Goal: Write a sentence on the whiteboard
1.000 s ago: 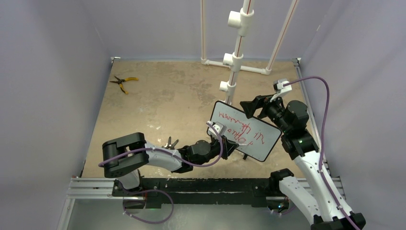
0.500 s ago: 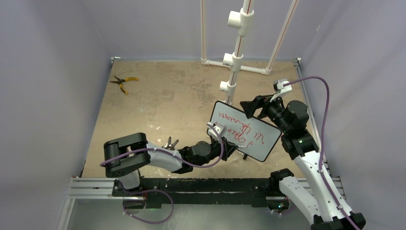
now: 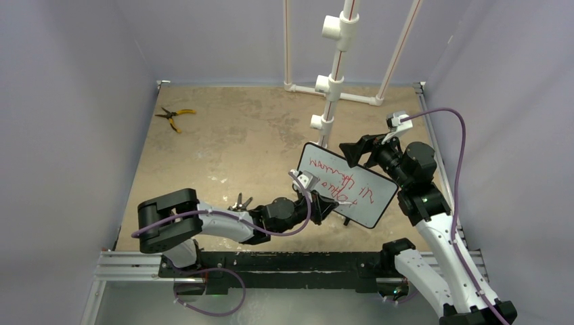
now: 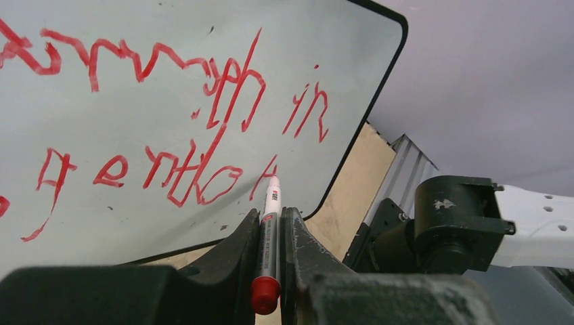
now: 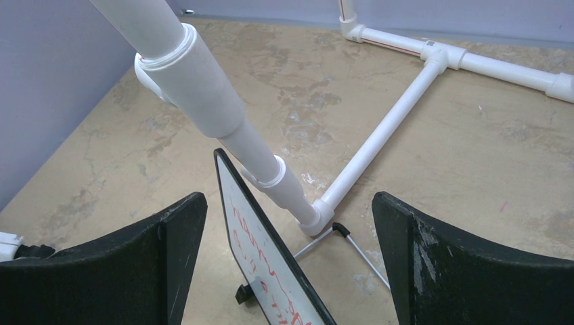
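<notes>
The whiteboard [image 3: 369, 203] stands tilted on the table, black-framed, in front of the PVC post. The sentence [image 3: 338, 177] runs in two red lines across its face; it also shows in the left wrist view [image 4: 156, 122]. My left gripper [image 3: 333, 201] is shut on a red marker [image 4: 269, 233], whose tip touches the board at the end of the lower line. The marker shows white in the top view [image 3: 342, 202]. My right gripper [image 3: 352, 150] is open, its jaws held above the board's top edge [image 5: 233, 196] with nothing between them.
A white PVC pipe frame [image 3: 332, 84] stands just behind the board, its base bars [image 5: 399, 115] on the table. Yellow-handled pliers [image 3: 173, 116] lie at the far left. A small dark tool [image 3: 240, 201] lies by my left arm.
My left arm's elbow has shifted a little to the left and the marker tip has moved slightly along the board. The right arm and board have not moved.
</notes>
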Robot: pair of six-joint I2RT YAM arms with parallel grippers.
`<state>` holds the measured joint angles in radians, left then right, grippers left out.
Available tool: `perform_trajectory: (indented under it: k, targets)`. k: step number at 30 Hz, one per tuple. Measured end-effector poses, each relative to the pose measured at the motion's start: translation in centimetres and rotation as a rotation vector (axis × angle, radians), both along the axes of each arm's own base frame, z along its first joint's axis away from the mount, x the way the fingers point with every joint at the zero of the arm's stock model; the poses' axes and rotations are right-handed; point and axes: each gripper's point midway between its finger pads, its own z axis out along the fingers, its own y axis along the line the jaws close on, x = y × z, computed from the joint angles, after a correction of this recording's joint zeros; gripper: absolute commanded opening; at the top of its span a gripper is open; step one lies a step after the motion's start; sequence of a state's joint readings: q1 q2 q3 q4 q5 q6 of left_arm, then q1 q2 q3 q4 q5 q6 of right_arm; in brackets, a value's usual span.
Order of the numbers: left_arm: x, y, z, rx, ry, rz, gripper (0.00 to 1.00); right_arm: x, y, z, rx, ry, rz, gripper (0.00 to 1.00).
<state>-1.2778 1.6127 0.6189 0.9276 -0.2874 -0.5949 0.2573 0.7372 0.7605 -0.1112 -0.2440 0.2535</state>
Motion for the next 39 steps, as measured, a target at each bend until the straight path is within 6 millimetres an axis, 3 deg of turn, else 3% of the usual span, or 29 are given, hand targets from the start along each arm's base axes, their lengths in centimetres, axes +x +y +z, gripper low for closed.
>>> perform_trajectory:
  k: [11,25,39]
  targets:
    - [-0.1,-1.2,1.9,-0.043,-0.015,-0.025,0.0,0.0,0.0,0.0,0.0,0.0,0.0,0.95]
    - [0.0,-2.0,0.0,0.0,-0.002,-0.029,0.0,0.0,0.0,0.0,0.0,0.0,0.0,0.95]
    - [0.2,-2.0,-0.2,0.004,-0.002,-0.015,0.0,0.0,0.0,0.0,0.0,0.0,0.0,0.95]
